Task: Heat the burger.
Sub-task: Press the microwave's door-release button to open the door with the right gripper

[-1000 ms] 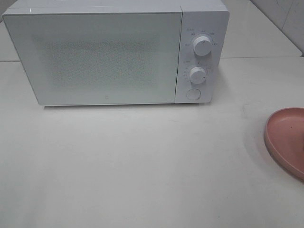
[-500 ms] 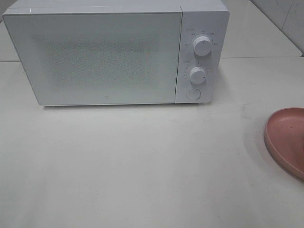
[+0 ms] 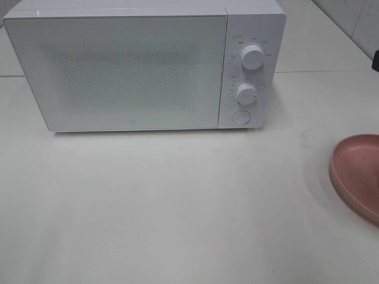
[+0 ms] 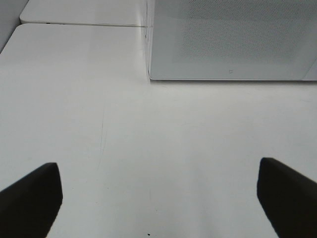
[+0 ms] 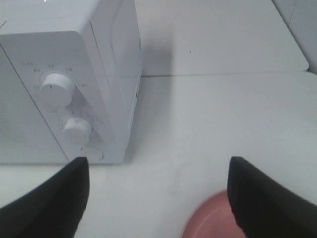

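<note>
The burger is out of view in every frame. The white microwave point(image 3: 118, 71) stands at the back of the table with its door shut; it also shows as the microwave point(image 4: 233, 39) and the microwave point(image 5: 49, 74) in the wrist views. My left gripper point(image 4: 158, 198) is open over bare table in front of the microwave's left corner, nothing between its fingers. My right gripper point(image 5: 158, 198) is open too, empty, hovering near the microwave's control panel and above the pink plate point(image 5: 208, 220).
The pink plate point(image 3: 358, 171) lies at the table's right edge, cut off by the frame, and what shows of it is bare. The panel has two knobs, upper point(image 3: 253, 57) and lower point(image 3: 246, 93), and a round button point(image 3: 240, 116). A dark sliver point(image 3: 376, 61) shows at the right edge.
A small dark piece has come into the exterior view at the right edge. Microwave and plate have not moved.
</note>
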Action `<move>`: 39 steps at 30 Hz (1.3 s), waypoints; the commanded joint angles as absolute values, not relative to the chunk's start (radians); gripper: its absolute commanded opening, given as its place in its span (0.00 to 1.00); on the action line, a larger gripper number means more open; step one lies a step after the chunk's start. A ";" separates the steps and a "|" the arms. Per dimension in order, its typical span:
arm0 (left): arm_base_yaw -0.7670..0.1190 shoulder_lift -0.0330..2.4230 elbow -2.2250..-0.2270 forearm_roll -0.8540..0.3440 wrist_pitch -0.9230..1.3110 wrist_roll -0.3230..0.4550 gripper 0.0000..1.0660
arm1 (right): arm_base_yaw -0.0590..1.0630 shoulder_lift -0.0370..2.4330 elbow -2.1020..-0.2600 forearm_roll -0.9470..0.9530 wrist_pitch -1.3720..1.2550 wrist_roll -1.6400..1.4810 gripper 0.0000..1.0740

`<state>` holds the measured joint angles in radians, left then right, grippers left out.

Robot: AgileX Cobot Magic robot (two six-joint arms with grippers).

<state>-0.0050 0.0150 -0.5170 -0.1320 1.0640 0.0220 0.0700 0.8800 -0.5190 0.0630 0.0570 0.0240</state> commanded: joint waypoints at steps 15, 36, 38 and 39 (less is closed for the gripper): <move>0.000 0.012 -0.516 -0.142 1.068 0.023 0.93 | 0.061 1.138 -0.295 0.102 -0.666 -0.095 0.70; 0.000 0.012 -0.516 -0.142 1.068 0.023 0.93 | 0.608 1.507 -0.278 0.659 -1.085 -0.299 0.70; 0.000 0.012 -0.516 -0.142 1.068 0.023 0.93 | 0.628 1.518 -0.278 0.682 -1.107 -0.299 0.70; 0.000 0.012 -0.516 -0.142 1.068 0.023 0.93 | 0.679 1.542 -0.278 0.733 -1.145 -0.299 0.70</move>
